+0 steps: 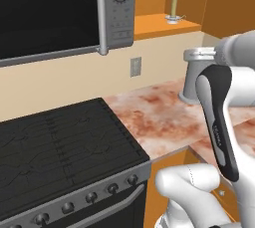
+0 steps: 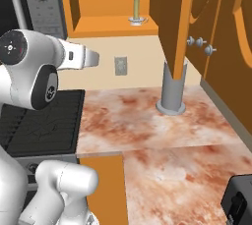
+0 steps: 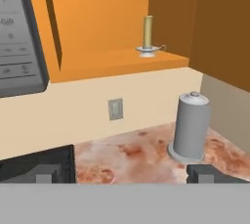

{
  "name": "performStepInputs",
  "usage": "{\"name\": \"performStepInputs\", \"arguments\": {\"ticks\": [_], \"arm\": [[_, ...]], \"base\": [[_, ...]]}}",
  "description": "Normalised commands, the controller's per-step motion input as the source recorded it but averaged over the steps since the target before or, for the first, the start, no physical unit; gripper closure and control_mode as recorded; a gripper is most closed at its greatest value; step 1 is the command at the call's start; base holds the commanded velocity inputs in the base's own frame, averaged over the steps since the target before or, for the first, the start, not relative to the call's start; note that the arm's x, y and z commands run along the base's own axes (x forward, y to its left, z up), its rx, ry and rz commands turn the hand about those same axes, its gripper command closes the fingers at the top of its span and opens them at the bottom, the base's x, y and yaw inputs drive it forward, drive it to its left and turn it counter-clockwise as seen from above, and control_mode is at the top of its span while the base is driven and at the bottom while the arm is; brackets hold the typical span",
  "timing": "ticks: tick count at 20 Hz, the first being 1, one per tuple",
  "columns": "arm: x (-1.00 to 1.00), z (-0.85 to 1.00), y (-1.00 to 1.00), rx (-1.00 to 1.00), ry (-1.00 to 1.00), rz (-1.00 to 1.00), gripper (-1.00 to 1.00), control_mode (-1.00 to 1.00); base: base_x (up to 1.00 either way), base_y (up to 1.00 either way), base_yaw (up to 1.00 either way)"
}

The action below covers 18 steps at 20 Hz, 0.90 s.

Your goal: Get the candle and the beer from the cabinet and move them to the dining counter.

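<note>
The gripper [image 3: 127,176] is standing fully open and holding nothing, above the marbled countertop [image 3: 136,157]. The candle [image 3: 147,31] is standing upright on the cabinet [image 3: 97,17] shelf, untouched. Only one of the 2 items is moved yet.

Tabletop [image 2: 147,121] was marbled reddish-cream stone, smooth. Cabinet [image 3: 97,66] looked like matt orange wood. Candle [image 3: 147,31] was pale, waxy, in a glossy holder. Canister [image 3: 192,125] was matt grey.

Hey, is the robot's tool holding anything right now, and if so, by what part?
Nothing is held. The tool is open with empty space between its tips, and the candle stands apart on the cabinet shelf.
</note>
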Motion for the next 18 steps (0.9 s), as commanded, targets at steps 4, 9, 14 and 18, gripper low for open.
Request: {"name": "performStepInputs", "arguments": {"ticks": [4, 9, 14, 18], "arm": [[0.00, 0.44, 0.00, 0.00, -0.18, 0.00, -1.00, -1.00], [0.00, 0.27, -0.02, 0.00, -0.12, -0.02, -1.00, -1.00], [0.00, 0.17, -0.13, 0.00, -0.11, -0.06, -1.00, -1.00], [0.18, 0.05, -0.04, 0.00, -0.04, -0.08, -1.00, -1.00]], "base": [[0.00, 0.00, 0.00], [0.00, 0.00, 0.00], [0.00, 0.00, 0.00], [0.00, 0.00, 0.00]]}}
